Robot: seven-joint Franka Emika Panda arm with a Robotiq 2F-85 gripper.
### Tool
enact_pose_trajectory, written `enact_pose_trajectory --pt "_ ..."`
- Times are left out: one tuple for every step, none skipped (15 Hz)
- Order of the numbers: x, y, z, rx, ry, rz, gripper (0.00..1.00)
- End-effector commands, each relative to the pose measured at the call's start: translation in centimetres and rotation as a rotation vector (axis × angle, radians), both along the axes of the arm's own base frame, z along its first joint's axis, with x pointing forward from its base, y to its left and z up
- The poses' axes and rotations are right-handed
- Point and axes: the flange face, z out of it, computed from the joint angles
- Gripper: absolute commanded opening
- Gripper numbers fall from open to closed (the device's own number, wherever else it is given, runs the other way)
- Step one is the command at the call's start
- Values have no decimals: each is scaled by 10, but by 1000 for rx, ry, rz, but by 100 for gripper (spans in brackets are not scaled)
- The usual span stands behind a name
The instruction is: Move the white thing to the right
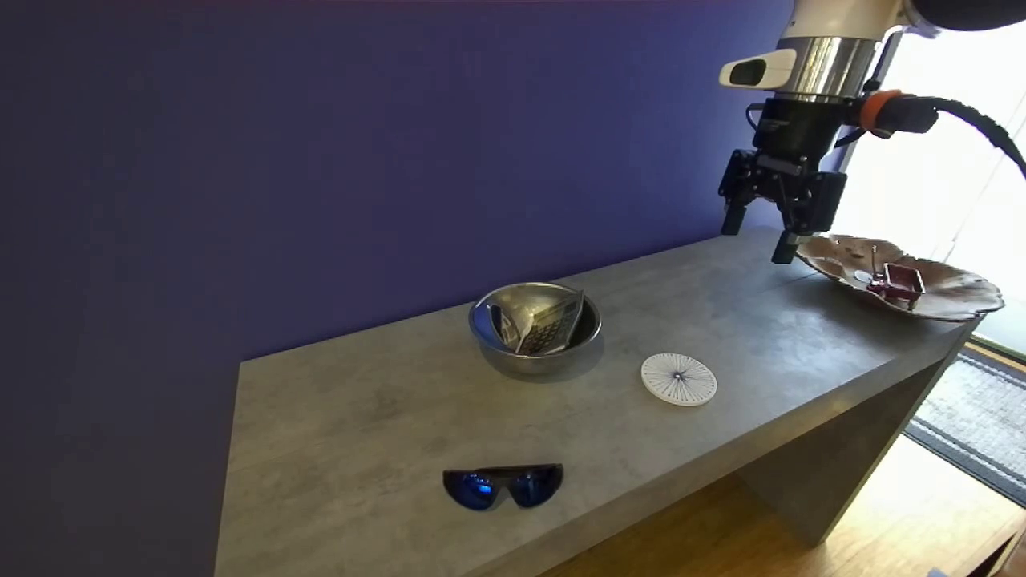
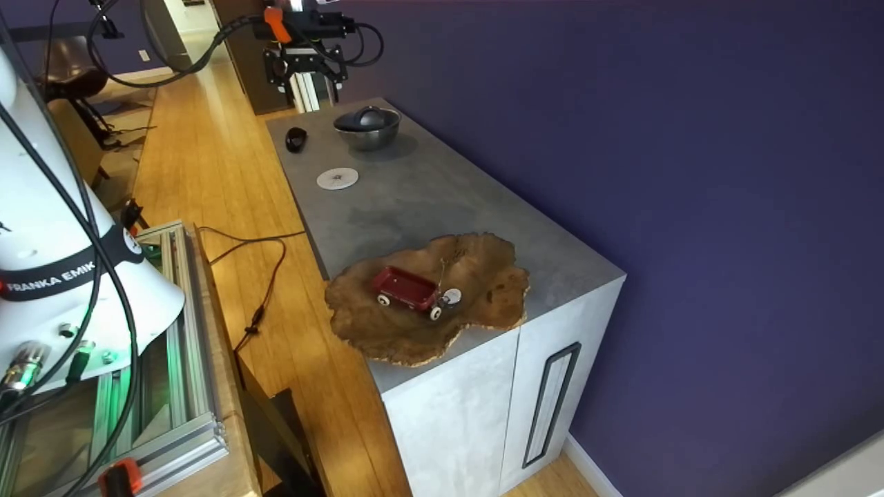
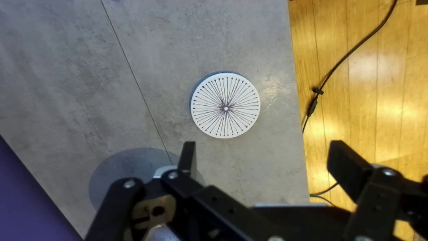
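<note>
The white thing, a flat round disc [image 1: 679,379] with thin dark lines spreading from a small centre mark, lies flat on the grey tabletop. It also shows in an exterior view [image 2: 338,179] and, whole, in the wrist view [image 3: 225,105], right of centre on the table. My gripper [image 1: 758,234] is high above the table, apart from the disc. It also shows in an exterior view [image 2: 309,90]. In the wrist view the two fingers [image 3: 264,150] are wide apart with nothing between them, below the disc in the picture.
A steel bowl [image 1: 533,365] holding several items stands near the purple wall [image 1: 361,176]. Dark sunglasses [image 1: 503,486] lie near the front edge. A brown wavy-edged plate [image 2: 387,338] with a small red wagon [image 2: 405,286] sits at the table's end. Wooden floor [image 3: 361,110] lies past the edge.
</note>
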Motion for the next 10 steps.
enact_pose_trajectory --pt "-7 14 -13 21 -4 177 100" --pt "-12 18 -22 18 -1 234 100" --pt "-17 24 -30 18 10 294 100" --pt "-21 30 -38 19 20 352 100" --pt "-24 36 -44 20 31 412 100" --pt "-23 42 -51 16 43 472 100" --pt "-21 50 -57 17 49 533 100" --pt "-19 57 -64 20 58 591 100" --pt "-12 65 -71 28 59 646 100" --pt "-4 73 -79 28 73 700 100"
